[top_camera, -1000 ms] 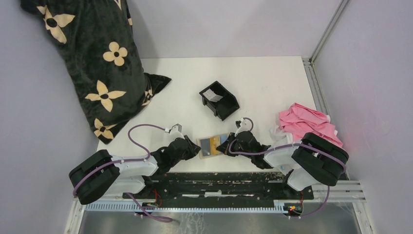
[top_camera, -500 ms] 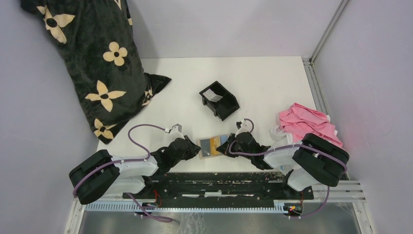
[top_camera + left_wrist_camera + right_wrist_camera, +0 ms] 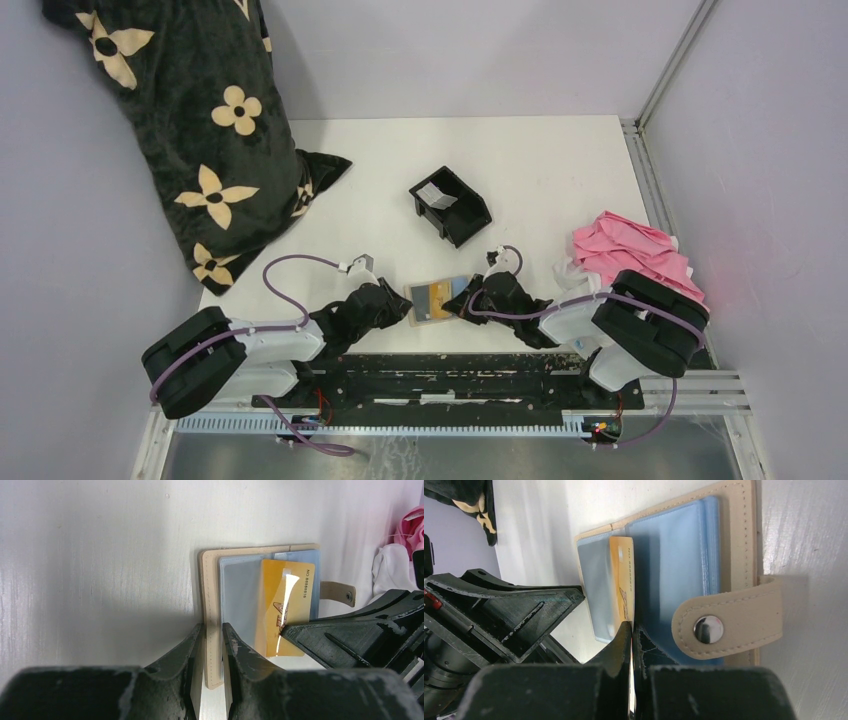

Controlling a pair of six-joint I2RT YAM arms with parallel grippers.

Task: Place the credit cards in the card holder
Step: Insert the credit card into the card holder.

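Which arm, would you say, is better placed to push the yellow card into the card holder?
Right: the right tool is shut on the yellow card at the sleeve; the left tool pins the card holder's edge.

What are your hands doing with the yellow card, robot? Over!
Left gripper clamped on edge of the tan leather-like folding card holder. Right gripper shut on the golden-yellow plastic card, over the open clear sleeves. Nothing blocking it.
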